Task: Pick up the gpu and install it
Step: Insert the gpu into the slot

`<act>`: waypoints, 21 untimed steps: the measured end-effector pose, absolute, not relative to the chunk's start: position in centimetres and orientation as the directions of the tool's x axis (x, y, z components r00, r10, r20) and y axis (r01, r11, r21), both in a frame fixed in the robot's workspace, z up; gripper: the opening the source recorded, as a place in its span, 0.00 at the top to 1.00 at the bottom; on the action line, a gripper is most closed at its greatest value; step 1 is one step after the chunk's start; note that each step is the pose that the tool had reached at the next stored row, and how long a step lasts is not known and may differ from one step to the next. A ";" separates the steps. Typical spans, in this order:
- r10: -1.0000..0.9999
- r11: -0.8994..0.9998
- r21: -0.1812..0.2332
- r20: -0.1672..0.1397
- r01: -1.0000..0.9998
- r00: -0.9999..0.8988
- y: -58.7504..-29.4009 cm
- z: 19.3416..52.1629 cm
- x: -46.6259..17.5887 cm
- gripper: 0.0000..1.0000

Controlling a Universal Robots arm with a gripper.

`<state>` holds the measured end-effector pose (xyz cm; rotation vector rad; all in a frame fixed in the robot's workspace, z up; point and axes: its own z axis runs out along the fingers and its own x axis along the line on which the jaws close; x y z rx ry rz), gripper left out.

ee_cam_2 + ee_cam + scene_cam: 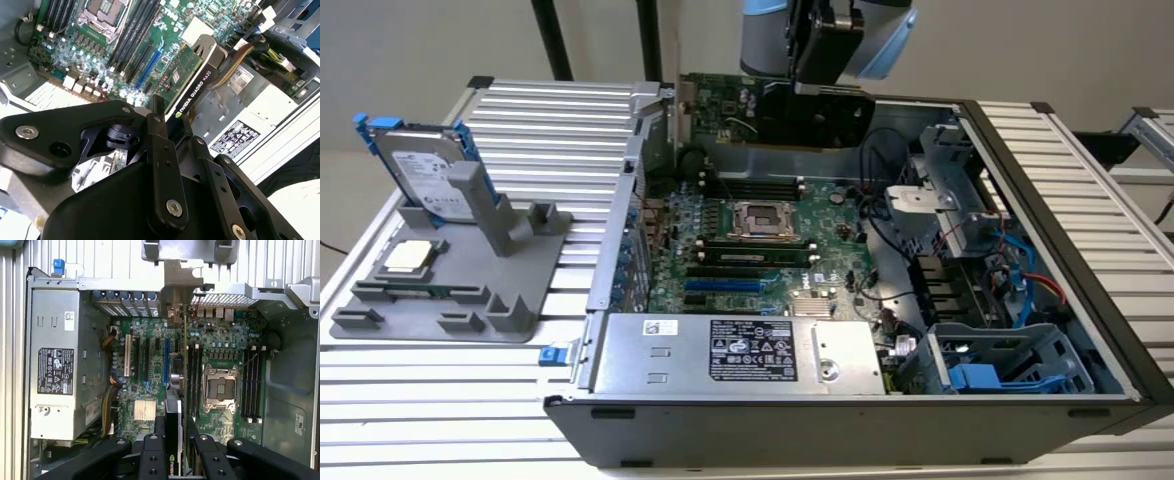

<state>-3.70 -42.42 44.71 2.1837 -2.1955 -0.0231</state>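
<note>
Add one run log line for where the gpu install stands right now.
step: install gpu | fingers: shut on gpu | gpu: held edge-on over motherboard, above open case | seated: not yet

Ribbed metal table (pixel 440 400) before a pale wall (pixel 400 50).

Green motherboard (pixel 834 215), black-edged green gpu (pixel 187 62), silver power supply (pixel 654 355), blue-framed hard drive (pixel 424 175).

Claw (pixel 176 429) clamped shut, pointing downward
</note>
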 end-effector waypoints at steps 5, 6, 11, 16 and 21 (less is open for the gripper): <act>-1.000 0.013 0.042 0.022 -0.999 -0.012 -42.4 44.3 -3.7 1.00; -1.000 0.013 0.042 0.022 -0.999 -0.012 -42.4 44.2 -3.7 1.00; -1.000 0.013 0.042 0.023 -0.999 -0.012 -42.4 43.9 -3.7 1.00; -1.000 0.013 0.042 0.023 -0.999 -0.012 -42.4 43.9 -3.7 1.00; -1.000 0.013 0.042 0.024 -0.999 -0.012 -42.4 43.8 -3.7 1.00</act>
